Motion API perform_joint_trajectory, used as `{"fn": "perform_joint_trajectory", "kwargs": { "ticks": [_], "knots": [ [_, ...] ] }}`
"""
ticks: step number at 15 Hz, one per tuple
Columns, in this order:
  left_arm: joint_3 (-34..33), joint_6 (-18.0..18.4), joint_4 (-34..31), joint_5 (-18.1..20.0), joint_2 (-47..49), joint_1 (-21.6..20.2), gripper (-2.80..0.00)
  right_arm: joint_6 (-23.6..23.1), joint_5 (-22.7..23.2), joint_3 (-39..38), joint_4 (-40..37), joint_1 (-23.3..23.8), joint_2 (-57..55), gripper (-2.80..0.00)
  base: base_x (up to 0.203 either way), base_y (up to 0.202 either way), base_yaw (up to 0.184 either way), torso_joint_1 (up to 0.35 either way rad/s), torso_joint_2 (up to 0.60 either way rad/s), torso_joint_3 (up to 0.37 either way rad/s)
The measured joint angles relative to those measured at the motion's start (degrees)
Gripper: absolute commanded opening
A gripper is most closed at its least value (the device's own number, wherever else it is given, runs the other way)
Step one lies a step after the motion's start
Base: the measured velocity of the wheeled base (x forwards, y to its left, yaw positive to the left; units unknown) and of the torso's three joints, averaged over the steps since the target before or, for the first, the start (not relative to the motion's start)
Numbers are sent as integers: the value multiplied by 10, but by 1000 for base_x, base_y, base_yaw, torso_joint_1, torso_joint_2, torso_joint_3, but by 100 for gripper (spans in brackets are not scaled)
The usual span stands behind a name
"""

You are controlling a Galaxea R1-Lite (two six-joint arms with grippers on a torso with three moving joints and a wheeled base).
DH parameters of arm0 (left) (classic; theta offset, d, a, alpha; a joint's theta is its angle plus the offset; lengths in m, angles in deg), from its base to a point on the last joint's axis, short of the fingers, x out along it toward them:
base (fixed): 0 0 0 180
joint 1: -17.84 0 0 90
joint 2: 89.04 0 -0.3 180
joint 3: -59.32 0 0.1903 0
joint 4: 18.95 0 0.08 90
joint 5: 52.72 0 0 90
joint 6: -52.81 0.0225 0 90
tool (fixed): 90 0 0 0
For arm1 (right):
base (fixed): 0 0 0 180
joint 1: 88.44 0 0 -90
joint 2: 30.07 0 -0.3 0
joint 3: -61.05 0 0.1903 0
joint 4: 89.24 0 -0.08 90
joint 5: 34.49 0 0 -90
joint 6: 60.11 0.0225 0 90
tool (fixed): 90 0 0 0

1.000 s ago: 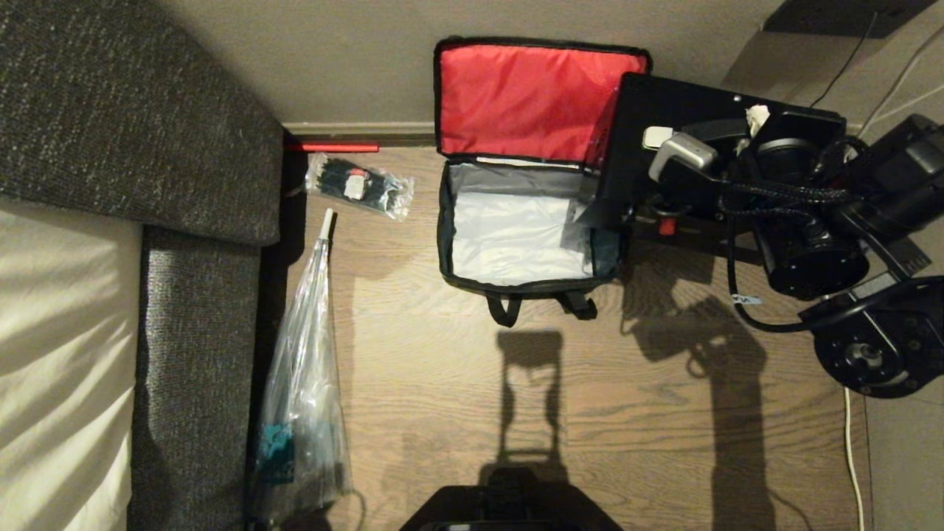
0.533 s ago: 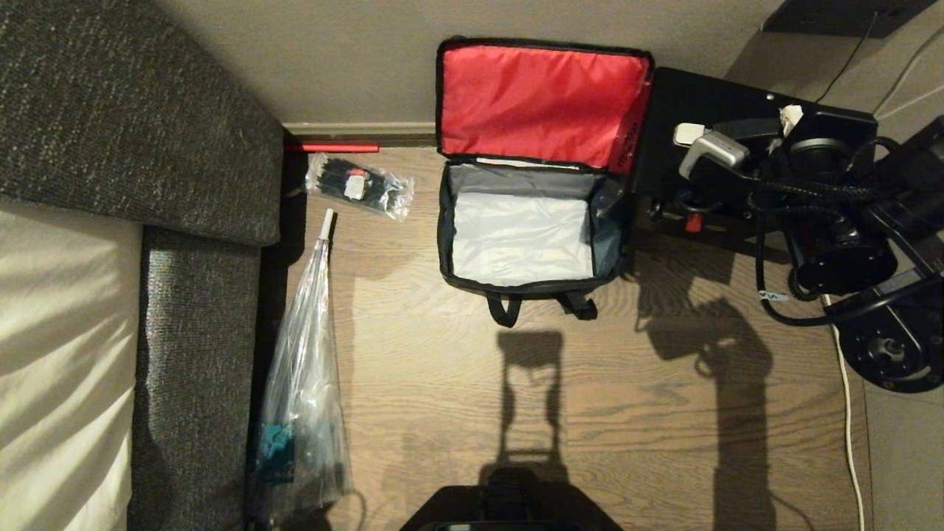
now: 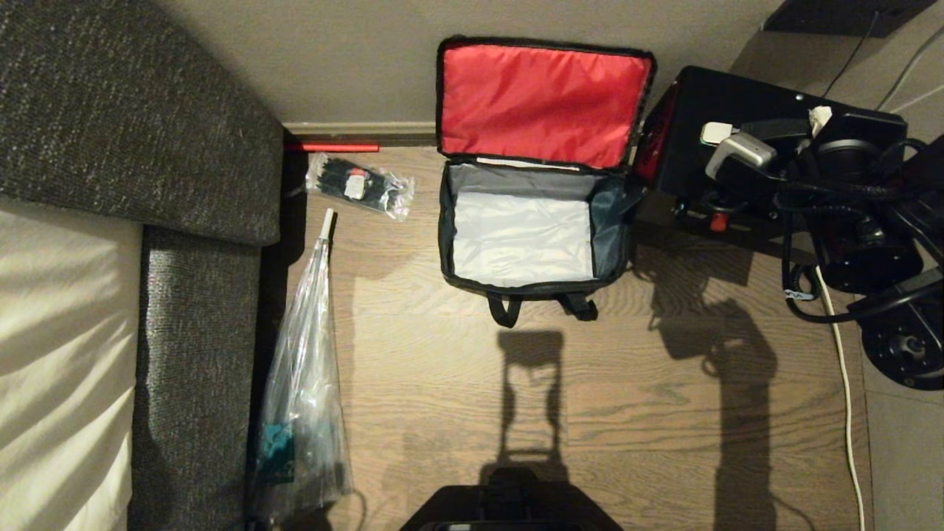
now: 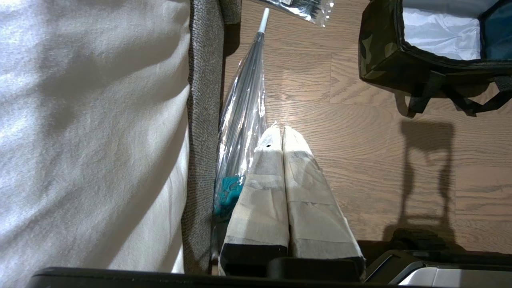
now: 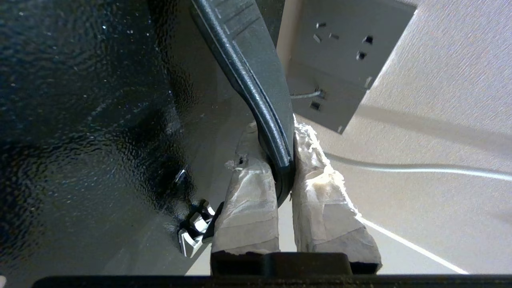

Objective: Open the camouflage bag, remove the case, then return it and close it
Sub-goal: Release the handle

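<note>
Head view: right claw (image 3: 745,147) clamps case (image 3: 708,99) handle, beside camouflage bag (image 3: 532,221)

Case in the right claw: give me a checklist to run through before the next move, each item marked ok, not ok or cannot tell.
1. Right claw shut on the case handle: ok.
2. Case fully out of the camouflage bag: ok.
3. Bag lid open, propped against the wall: ok.
4. Bag interior free for the return: ok.
5. Floor under the case free: cannot tell.
6. Left claw shut, parked away from the bag: ok.
</note>
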Motion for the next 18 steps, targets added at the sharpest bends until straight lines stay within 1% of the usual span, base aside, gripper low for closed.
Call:
{"fn": "perform_joint_trajectory", "kwargs": {
  "ticks": [5, 13, 18],
  "knots": [
    [0, 0, 0, 0, 0, 0, -280, 3, 0, -12, -1, 13, 10, -280, 0, 0, 0, 0, 0, 0],
    [0, 0, 0, 0, 0, 0, -280, 4, -1, -30, -5, 50, 24, -280, 0, 0, 0, 0, 0, 0],
    [0, 0, 0, 0, 0, 0, -280, 25, 0, -30, -1, 72, 6, -280, 0, 0, 0, 0, 0, 0]
  ]
}}
